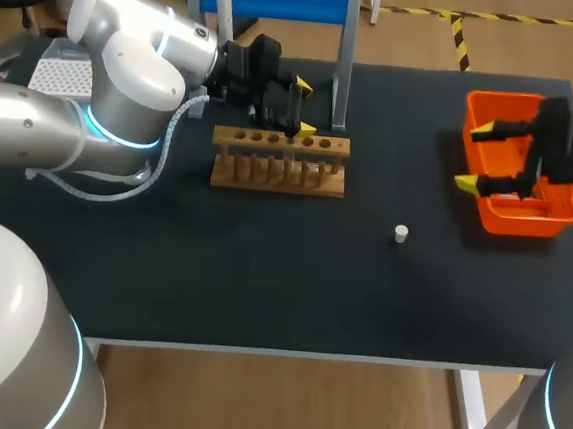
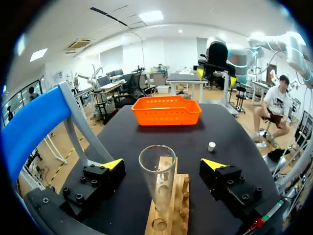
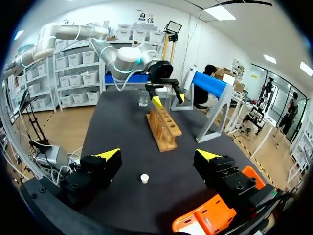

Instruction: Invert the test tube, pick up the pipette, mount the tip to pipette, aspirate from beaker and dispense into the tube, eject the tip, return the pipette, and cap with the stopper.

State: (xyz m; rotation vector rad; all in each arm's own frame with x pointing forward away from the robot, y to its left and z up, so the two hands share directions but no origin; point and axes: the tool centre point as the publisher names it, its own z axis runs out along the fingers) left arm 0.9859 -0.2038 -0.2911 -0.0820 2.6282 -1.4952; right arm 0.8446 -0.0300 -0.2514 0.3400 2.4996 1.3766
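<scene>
While the tube [image 2: 157,176] stands mouth-up in the rack [image 2: 181,205], between the open fingers of the left gripper [image 1: 304,106] and touching neither, an off-centre squeeze could tip it or jam it in its hole. Slick glass may also slip on lifting. The right gripper [image 1: 475,156], fingers open, hangs over the basket [image 1: 503,96].

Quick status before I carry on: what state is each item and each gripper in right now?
test tube: upright in the rack, mouth up, uncapped.
rack: standing on the table, holding the tube.
stopper: loose on the table, apart from the tube.
beaker: upright beyond the rack; contents unclear.
left gripper: open, fingers either side of the tube, not touching.
right gripper: open, empty, over the orange basket.
</scene>
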